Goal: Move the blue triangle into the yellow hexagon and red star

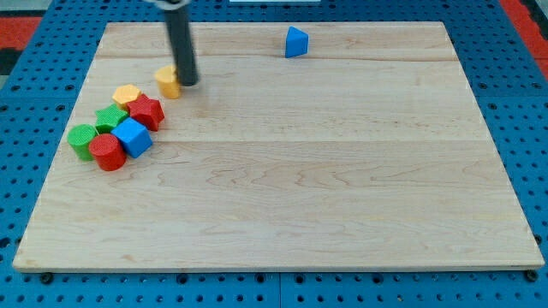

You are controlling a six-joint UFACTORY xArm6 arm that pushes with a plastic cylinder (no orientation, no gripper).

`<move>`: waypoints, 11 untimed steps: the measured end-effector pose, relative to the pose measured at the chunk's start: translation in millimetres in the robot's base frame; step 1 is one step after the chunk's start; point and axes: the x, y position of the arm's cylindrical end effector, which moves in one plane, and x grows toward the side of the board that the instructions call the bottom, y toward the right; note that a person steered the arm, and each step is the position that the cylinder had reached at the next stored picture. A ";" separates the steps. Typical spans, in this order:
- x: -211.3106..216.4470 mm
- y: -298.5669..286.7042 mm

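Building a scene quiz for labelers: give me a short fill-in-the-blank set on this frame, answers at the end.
1. My tip rests right beside a small ____ block near the view's top left.
2. The blue triangle sits alone near the view's ____ edge.
3. In the cluster, the red star touches the yellow ____.
4. The blue cube lies beside a red cylinder, with ____ green blocks close by.

Answers: yellow; top; hexagon; two

Robotics lab bench, wooden board (282, 197) on blue perforated mounting plate (26, 128); small coloured test blocks (116, 128)
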 end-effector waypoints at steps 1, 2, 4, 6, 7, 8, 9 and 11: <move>0.0 -54.0; -3.8 -28.4; -28.3 183.5; -114.1 256.1; -129.6 208.4; -62.8 166.0; -36.3 171.9; -25.9 189.4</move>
